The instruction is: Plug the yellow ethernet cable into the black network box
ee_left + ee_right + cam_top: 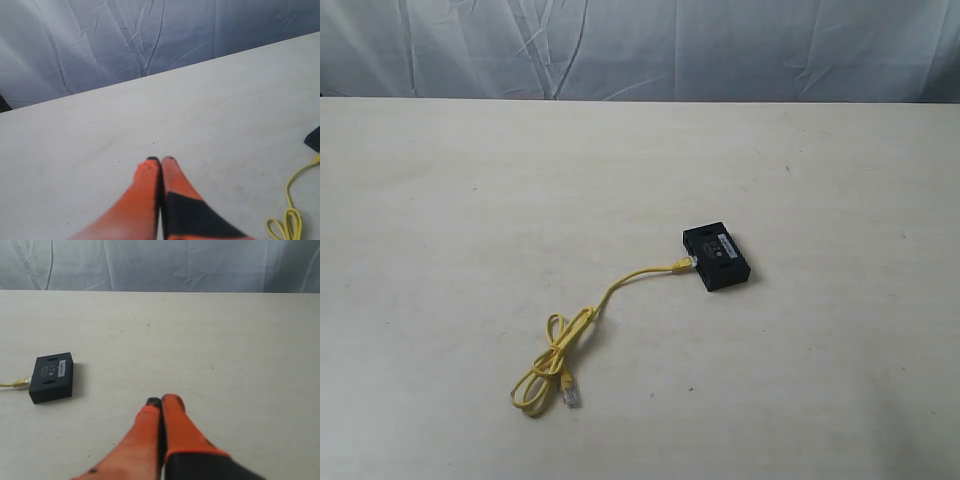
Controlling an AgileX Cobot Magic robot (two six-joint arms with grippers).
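The black network box (717, 256) lies flat on the pale table, right of centre, pale label up. One plug (682, 264) of the yellow ethernet cable (610, 292) sits in the box's left side; the cord runs down-left into a loose loop (548, 365), and its free clear plug (569, 392) rests on the table. Neither arm shows in the exterior view. My left gripper (160, 160) is shut with nothing in it, the cable loop (287, 222) and a corner of the box (314, 139) off to one side. My right gripper (162, 401) is shut and empty, well apart from the box (51, 377).
The table (450, 200) is a plain cream surface. A wrinkled grey-blue cloth backdrop (640, 45) hangs behind its far edge.
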